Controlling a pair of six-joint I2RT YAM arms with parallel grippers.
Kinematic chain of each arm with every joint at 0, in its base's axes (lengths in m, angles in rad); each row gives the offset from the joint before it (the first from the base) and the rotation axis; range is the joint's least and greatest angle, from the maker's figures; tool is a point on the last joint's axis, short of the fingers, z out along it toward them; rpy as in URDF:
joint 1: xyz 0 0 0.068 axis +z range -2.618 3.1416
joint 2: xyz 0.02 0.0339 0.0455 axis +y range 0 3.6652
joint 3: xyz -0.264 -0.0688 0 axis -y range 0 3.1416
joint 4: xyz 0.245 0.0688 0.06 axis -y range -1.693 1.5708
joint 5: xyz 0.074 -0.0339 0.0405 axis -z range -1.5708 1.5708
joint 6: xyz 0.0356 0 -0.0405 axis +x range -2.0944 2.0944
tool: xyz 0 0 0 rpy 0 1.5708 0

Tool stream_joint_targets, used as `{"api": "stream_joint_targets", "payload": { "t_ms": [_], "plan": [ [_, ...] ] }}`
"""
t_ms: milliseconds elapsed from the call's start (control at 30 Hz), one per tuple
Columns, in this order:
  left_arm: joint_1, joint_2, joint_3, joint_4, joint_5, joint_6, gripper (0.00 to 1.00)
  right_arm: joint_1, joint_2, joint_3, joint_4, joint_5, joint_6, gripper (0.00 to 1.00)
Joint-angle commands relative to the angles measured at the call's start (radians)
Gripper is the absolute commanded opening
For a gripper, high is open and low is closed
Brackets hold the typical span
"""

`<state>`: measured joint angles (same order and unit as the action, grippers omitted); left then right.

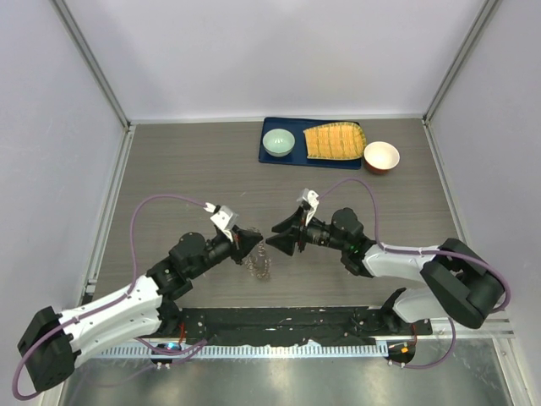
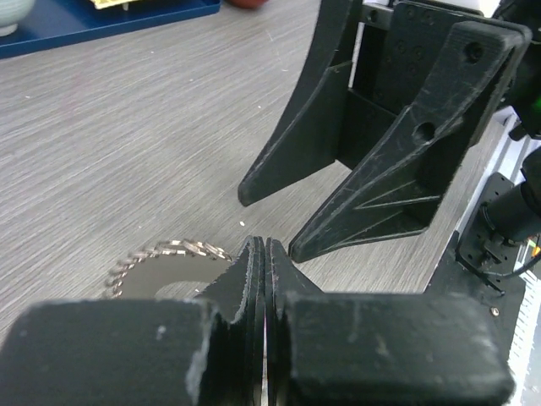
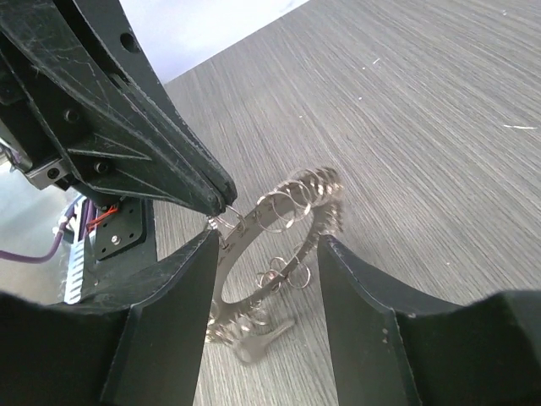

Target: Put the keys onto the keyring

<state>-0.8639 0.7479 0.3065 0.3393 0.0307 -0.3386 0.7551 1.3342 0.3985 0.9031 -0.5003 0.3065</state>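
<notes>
The keyring (image 1: 259, 266), a grey metal ring fringed with small wire loops, stands tilted off the wooden table between both grippers. My left gripper (image 1: 250, 239) is shut; in the right wrist view its tip (image 3: 213, 196) pinches a small loop on the keyring's (image 3: 283, 218) upper edge. My right gripper (image 3: 269, 240) is open, the ring still ahead of its fingertips, touching nothing. A small silver key (image 3: 264, 337), blurred, lies at the ring's lower edge; I cannot tell whether it is attached. In the left wrist view my shut left gripper (image 2: 265, 250) hides most of the keyring (image 2: 165, 252).
A blue tray (image 1: 292, 159) at the back holds a green bowl (image 1: 278, 142) and a yellow ridged mat (image 1: 335, 141). A red and white bowl (image 1: 381, 156) stands beside the tray. Metal rails run along the table's sides and near edge.
</notes>
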Motion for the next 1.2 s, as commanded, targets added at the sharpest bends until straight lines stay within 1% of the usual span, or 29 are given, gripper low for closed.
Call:
{"api": "stream_joint_targets", "payload": {
  "t_ms": [0, 33, 133, 267, 367, 500, 567, 733, 800, 833, 967, 1167],
  "plan": [
    [-0.004, 0.024, 0.046, 0.084, 0.07, 0.023, 0.0, 0.003, 0.04, 0.01, 0.137, -0.079, -0.029, 0.56],
    [-0.003, 0.027, 0.048, 0.09, 0.075, 0.02, 0.0, 0.001, 0.048, 0.008, 0.149, -0.099, -0.027, 0.54],
    [-0.003, 0.042, 0.049, 0.096, 0.083, 0.018, 0.0, 0.001, 0.071, 0.016, 0.181, -0.135, -0.015, 0.52],
    [-0.003, 0.048, 0.051, 0.102, 0.089, 0.012, 0.0, 0.001, 0.091, 0.019, 0.203, -0.156, -0.007, 0.5],
    [-0.003, 0.044, 0.049, 0.11, 0.092, 0.007, 0.0, 0.001, 0.102, 0.022, 0.212, -0.168, -0.004, 0.45],
    [-0.004, 0.042, 0.046, 0.121, 0.095, 0.003, 0.0, 0.001, 0.114, 0.026, 0.226, -0.196, 0.003, 0.42],
    [-0.003, 0.042, 0.043, 0.127, 0.1, -0.002, 0.0, 0.001, 0.125, 0.03, 0.243, -0.204, 0.013, 0.38],
    [-0.003, 0.047, 0.039, 0.148, 0.112, -0.019, 0.0, 0.001, 0.14, 0.031, 0.266, -0.216, 0.023, 0.29],
    [-0.003, 0.048, 0.036, 0.156, 0.113, -0.022, 0.0, 0.001, 0.138, 0.03, 0.269, -0.216, 0.026, 0.28],
    [-0.003, 0.047, 0.034, 0.158, 0.115, -0.025, 0.0, 0.001, 0.138, 0.03, 0.272, -0.216, 0.026, 0.23],
    [-0.003, 0.05, 0.029, 0.161, 0.115, -0.036, 0.0, 0.001, 0.14, 0.026, 0.289, -0.205, 0.032, 0.16],
    [-0.003, 0.048, 0.026, 0.152, 0.109, -0.045, 0.0, 0.001, 0.128, 0.025, 0.292, -0.193, 0.033, 0.01]
  ]
}}
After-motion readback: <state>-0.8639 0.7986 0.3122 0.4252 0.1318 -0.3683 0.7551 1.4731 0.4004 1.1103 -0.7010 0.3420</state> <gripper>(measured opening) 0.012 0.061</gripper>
